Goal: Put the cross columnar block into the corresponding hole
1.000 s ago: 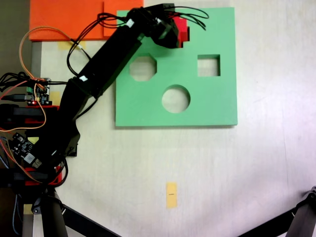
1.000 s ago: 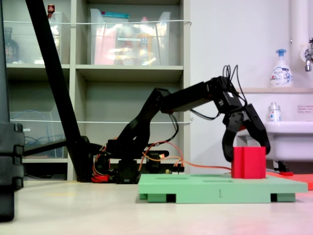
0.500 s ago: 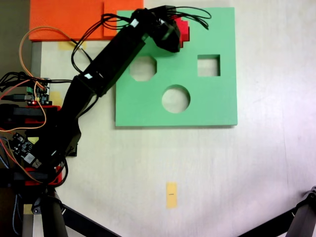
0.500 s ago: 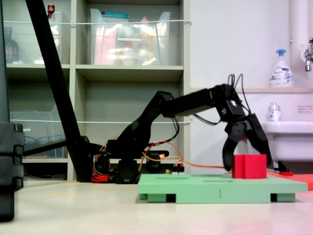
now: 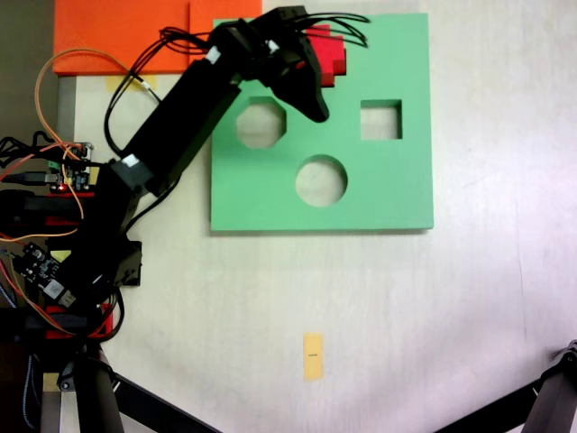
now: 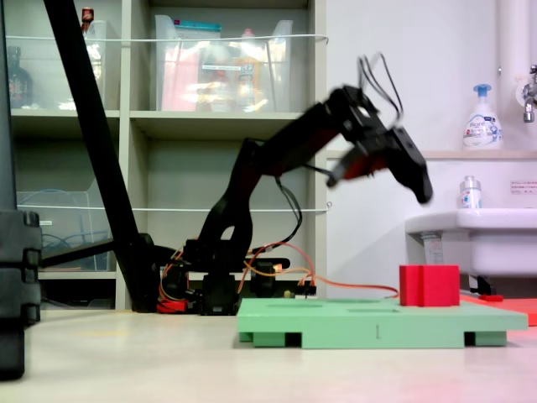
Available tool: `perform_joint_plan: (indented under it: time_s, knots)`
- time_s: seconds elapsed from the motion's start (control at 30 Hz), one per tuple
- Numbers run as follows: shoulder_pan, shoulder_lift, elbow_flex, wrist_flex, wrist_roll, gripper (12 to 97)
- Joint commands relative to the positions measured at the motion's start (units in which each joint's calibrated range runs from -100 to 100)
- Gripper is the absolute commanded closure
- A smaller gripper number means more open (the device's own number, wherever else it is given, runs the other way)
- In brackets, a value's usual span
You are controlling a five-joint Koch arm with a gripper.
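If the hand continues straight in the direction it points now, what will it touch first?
Probably the red block. The hand points down and rightward, raised clear of the red block; depth is unclear, so it might pass beside the block.

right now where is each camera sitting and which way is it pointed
Fixed view from above: looks straight down on the table and green board; arm reaches in from the left, claw over the board beside the red block.
Fixed view from the side: sits near table height, facing shelves and a sink; whole arm in profile, claw raised.
Shared: board, block, arm.
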Motion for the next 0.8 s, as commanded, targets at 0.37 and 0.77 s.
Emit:
perform_joint_plan:
  time_s: [0.37, 0.77]
  knots:
    - [-11.8, -39.0, 2.7, -1.0, -37.9, 37.5]
    - [-24.0, -43.1, 2.5, 8.6, -48.0, 43.8]
